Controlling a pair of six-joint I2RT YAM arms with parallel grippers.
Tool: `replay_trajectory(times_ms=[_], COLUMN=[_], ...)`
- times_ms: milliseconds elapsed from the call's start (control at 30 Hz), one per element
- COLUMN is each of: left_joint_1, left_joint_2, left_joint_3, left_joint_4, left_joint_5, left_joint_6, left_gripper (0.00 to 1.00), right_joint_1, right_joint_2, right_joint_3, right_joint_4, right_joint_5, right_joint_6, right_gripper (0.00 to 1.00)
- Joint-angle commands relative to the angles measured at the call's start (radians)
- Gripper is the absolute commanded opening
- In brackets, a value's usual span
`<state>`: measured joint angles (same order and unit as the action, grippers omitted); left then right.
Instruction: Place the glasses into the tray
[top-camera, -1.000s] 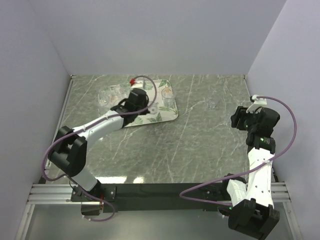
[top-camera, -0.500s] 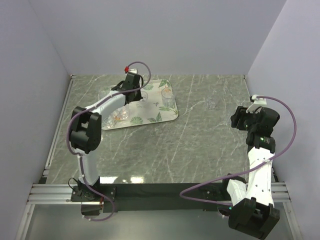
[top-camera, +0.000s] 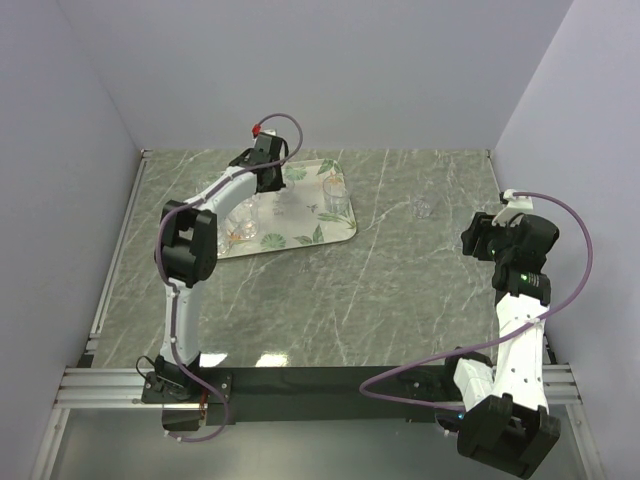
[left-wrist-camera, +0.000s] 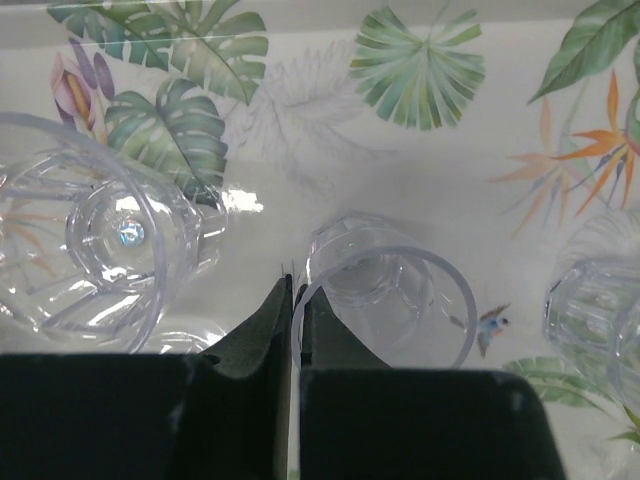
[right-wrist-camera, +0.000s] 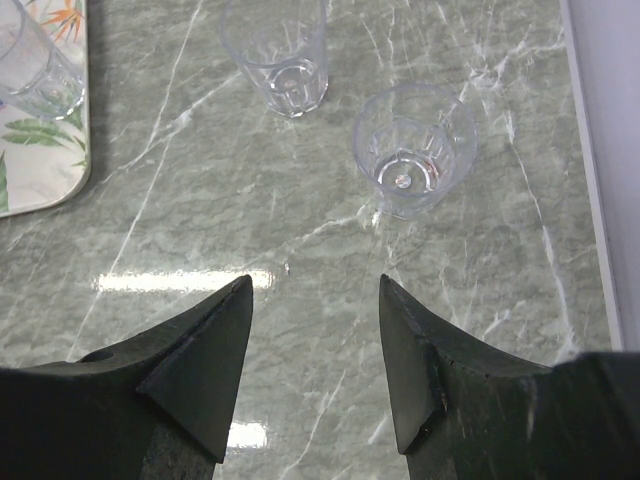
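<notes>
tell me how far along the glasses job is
Done: several glasses stand in the tray. In hand: the left claw is shut on the rim of one more glass, over the tray. Left: two glasses on the table, in front of the open right claw.

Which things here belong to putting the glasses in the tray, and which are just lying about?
Job: tray; glasses already in it; two more glasses outside it.
Just there: table; purple cables.
</notes>
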<state>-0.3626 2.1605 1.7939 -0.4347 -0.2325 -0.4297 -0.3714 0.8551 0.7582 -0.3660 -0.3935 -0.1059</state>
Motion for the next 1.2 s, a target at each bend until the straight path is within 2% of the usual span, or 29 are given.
replay_trajectory(times_ms=[0, 133, 267, 433, 633, 733, 867, 967, 1067, 1167], left_joint_1=[0.014, 0.017, 0.017, 0.017, 0.017, 0.017, 0.02, 0.028, 0.036, 0.04], left_joint_2=[0.035, 0.051, 0.044, -0.008, -0.148, -0.255, -0.425, -0.617, -0.735, -0.89], left_joint_3=[0.09, 0.122, 0.128, 0.124, 0.087, 0.013, -0.172, -0.318, -0.454, -0.577], left_joint_4=[-0.036, -0.048, -0.048, -0.038, -0.012, 0.016, 0.07, 0.12, 0.137, 0.128], left_joint_5=[0.009, 0.024, 0.036, 0.068, 0.116, 0.137, 0.14, 0.142, 0.122, 0.102], left_joint_6=[0.022, 0.026, 0.028, 0.028, 0.025, 0.031, 0.046, 0.058, 0.081, 0.098], left_gripper=[0.04, 0.06, 0.28, 0.47, 0.61, 0.7, 0.86, 0.94, 0.99, 0.99], right_joint_1=[-0.008, -0.008, -0.008, -0.009, -0.008, -0.009, -0.009, -0.009, -0.008, -0.008], right_joint_2=[0.004, -0.001, 0.001, -0.001, -0.007, -0.016, -0.033, -0.022, 0.021, 0.07], right_joint_3=[0.0, -0.002, -0.002, 0.0, 0.004, 0.001, -0.007, -0.007, 0.015, 0.061], right_joint_4=[0.035, 0.036, 0.036, 0.024, -0.017, -0.045, -0.054, -0.07, -0.097, -0.139], right_joint_5=[-0.001, 0.002, 0.002, -0.016, -0.111, -0.192, -0.252, -0.306, -0.355, -0.384], right_joint_6=[-0.012, -0.012, -0.014, -0.034, -0.095, -0.141, -0.179, -0.201, -0.227, -0.248], right_gripper=[0.6, 0.6, 0.6, 0.6, 0.61, 0.61, 0.61, 0.61, 0.61, 0.61])
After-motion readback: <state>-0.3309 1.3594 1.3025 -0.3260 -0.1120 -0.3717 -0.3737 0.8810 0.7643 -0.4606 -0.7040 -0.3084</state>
